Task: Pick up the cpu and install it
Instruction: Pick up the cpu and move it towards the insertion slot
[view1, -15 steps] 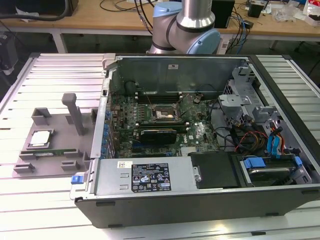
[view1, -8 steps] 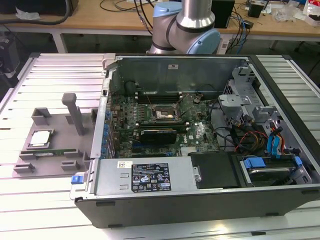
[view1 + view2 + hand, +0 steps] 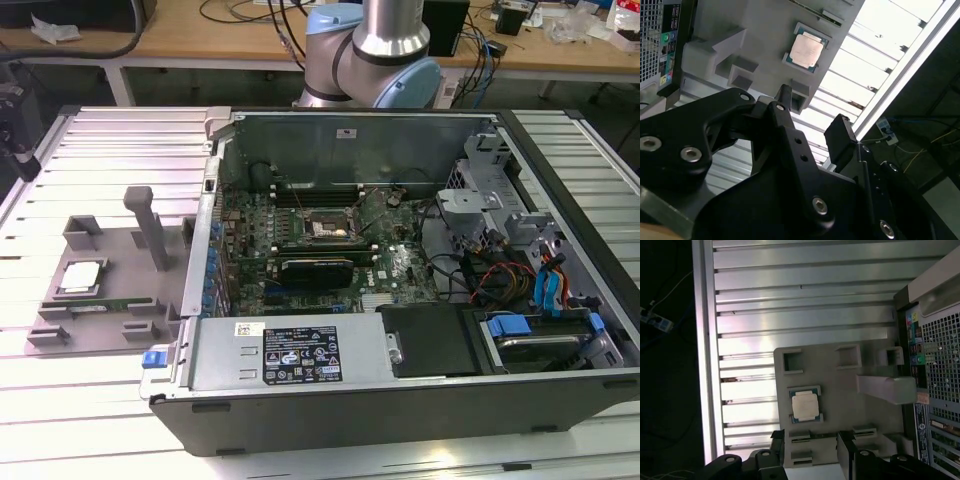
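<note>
The cpu is a small square chip with a silver metal top, lying flat in a pocket of the grey fixture plate at the exterior view's left, outside the computer case. Both wrist views look down on it: the cpu sits well clear of my black fingers. My gripper hangs above the fixture plate, open, with nothing between its fingers. The motherboard socket lies inside the open case with its metal frame around it.
The open computer case holds the motherboard, cables and drive bays. A tall grey post stands on the fixture plate near the cpu. A green memory stick lies along the plate's front. The arm's base stands behind the case.
</note>
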{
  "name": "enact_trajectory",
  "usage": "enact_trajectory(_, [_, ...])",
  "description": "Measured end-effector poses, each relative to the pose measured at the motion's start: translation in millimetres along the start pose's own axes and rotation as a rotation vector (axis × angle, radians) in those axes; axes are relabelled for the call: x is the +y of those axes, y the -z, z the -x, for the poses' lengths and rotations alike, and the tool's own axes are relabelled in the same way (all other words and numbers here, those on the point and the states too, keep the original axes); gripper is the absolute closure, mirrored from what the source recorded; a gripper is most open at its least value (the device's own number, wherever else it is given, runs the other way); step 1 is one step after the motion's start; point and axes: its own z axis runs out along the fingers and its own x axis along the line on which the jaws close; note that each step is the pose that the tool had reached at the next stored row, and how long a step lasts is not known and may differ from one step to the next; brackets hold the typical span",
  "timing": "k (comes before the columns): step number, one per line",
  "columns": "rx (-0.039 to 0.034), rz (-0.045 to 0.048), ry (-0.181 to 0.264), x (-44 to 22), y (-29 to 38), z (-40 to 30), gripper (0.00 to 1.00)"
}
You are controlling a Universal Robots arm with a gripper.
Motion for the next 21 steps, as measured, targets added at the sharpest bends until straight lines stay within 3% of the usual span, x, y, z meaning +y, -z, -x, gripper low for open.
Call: enact_trajectory(21, [0.0,0.0,0.0,-1.1,-25.1,-0.5,0.45])
